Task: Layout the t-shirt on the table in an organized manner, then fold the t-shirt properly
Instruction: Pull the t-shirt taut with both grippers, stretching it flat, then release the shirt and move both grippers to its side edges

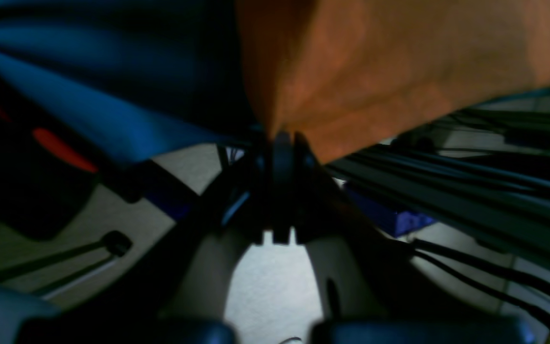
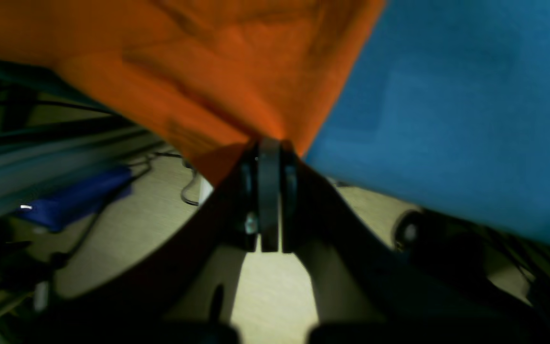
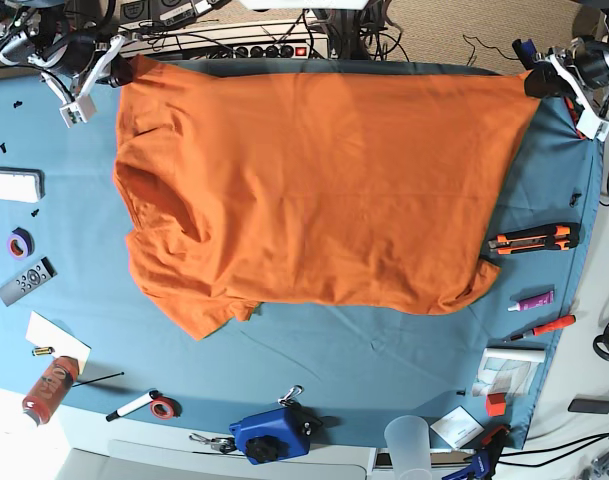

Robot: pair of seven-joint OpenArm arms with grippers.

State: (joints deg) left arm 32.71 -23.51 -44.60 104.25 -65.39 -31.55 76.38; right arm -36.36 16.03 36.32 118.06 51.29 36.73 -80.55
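Both grippers, left gripper at 1 o'clock and right gripper at 11, are clenched on corners of the t-shirt, whose long axis, apparently taut, runs between them.

The t-shirt is showing a plain bright orange all over with no print, and the cloth on the table is showing a plain blue-teal around it. Near the table's edges a marker is showing red, a roll of tape purple, a remote grey, a utility knife black and orange. A boxy tool is showing blue and black, and a can red.
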